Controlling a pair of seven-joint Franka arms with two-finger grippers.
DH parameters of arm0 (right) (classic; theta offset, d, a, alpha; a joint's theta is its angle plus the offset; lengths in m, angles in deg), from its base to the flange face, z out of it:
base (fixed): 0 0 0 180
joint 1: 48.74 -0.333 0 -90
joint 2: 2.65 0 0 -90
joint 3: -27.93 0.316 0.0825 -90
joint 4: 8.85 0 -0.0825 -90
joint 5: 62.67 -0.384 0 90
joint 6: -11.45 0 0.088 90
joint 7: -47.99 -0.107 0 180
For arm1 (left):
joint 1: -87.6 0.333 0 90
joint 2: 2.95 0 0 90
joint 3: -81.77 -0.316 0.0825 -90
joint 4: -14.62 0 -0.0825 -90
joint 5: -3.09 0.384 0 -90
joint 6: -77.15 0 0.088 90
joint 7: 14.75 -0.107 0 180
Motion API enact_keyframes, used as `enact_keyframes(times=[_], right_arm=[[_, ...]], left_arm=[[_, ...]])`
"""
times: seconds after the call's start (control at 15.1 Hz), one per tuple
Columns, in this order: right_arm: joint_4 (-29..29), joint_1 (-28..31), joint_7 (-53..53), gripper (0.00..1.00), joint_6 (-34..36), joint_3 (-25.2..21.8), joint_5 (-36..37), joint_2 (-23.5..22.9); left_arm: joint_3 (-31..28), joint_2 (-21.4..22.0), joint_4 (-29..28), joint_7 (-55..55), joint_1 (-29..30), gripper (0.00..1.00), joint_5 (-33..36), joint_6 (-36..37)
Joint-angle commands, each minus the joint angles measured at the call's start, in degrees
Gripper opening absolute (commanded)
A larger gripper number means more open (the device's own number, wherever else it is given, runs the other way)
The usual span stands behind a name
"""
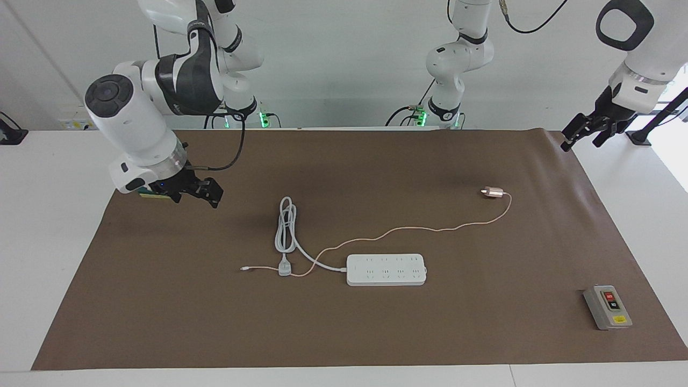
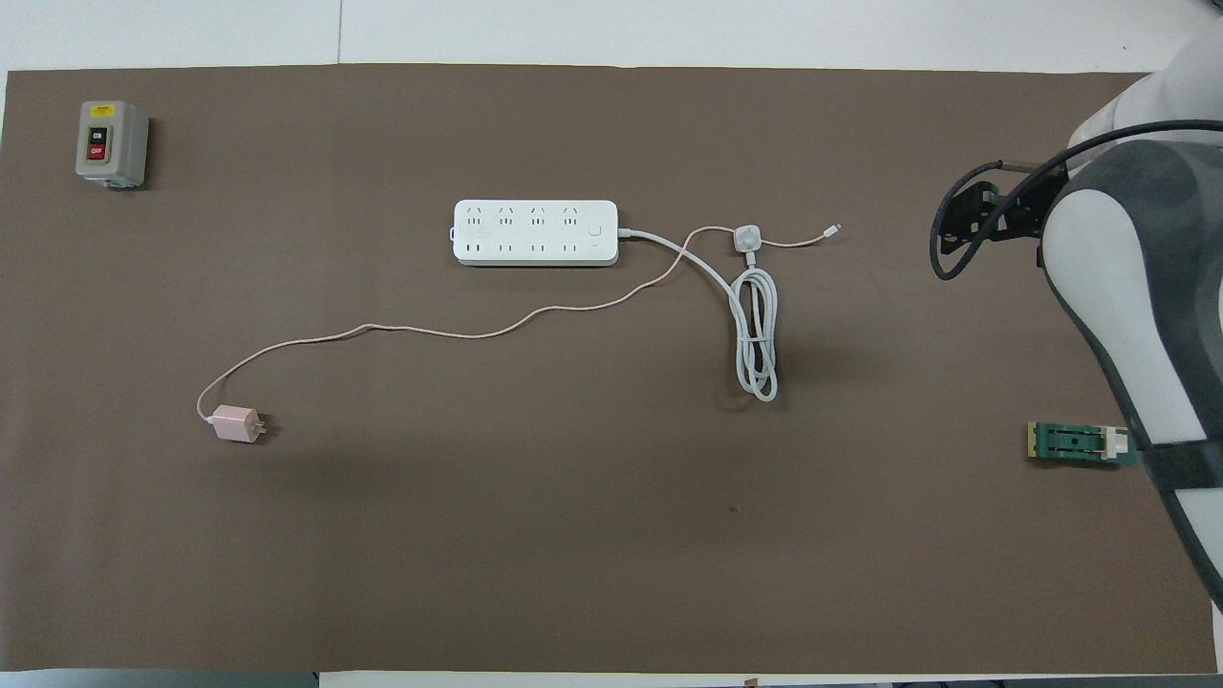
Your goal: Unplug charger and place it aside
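Note:
The charger (image 1: 492, 192) (image 2: 236, 423), a small pale pink cube, lies on its side on the brown mat (image 1: 344, 333), out of any socket. It is nearer to the robots than the white power strip (image 1: 386, 269) (image 2: 535, 232) and toward the left arm's end. Its thin pink cable (image 1: 419, 229) (image 2: 430, 332) trails past the strip and crosses the white cord. My right gripper (image 1: 200, 193) (image 2: 984, 215) hangs open and empty over the mat at the right arm's end. My left gripper (image 1: 585, 133) is open, raised over the mat's corner, empty.
A grey-white plug (image 1: 284, 267) (image 2: 747, 237) with a coiled white cord (image 1: 285, 226) (image 2: 757, 344) lies beside the strip. A grey switch box (image 1: 607, 306) (image 2: 112, 143) stands at the left arm's end. A small green board (image 1: 153, 194) (image 2: 1080, 442) lies under the right arm.

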Motion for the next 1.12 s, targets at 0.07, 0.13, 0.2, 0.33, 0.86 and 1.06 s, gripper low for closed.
enact_keyframes(times=[0.07,0.13,0.2,0.33,0.86,1.06], right_arm=[[1.5,0.3,2.2,1.00,2.5,0.7,1.7,3.9],[1.5,0.1,2.2,1.00,3.7,1.1,1.7,4.7],[1.5,0.0,2.1,1.00,4.7,1.2,1.7,5.2],[1.6,-0.2,2.2,1.00,5.3,1.2,1.6,5.8],[2.1,0.6,4.7,1.00,5.6,1.2,2.5,6.6],[2.0,0.6,7.5,1.00,5.5,1.2,2.9,6.4]], left_arm=[[-0.5,-3.1,7.7,2.7,-4.5,1.00,1.6,5.6],[-0.5,-3.7,9.2,2.5,-5.5,1.00,1.5,6.8],[-0.6,-5.4,11.0,2.4,-7.0,1.00,1.5,7.6],[-1.8,-6.5,11.9,2.6,-11.9,1.00,2.2,9.1],[-0.2,-2.7,4.6,2.9,-13.8,1.00,2.4,7.7],[0.4,-2.4,4.7,2.8,-14.2,1.00,2.3,7.9]])
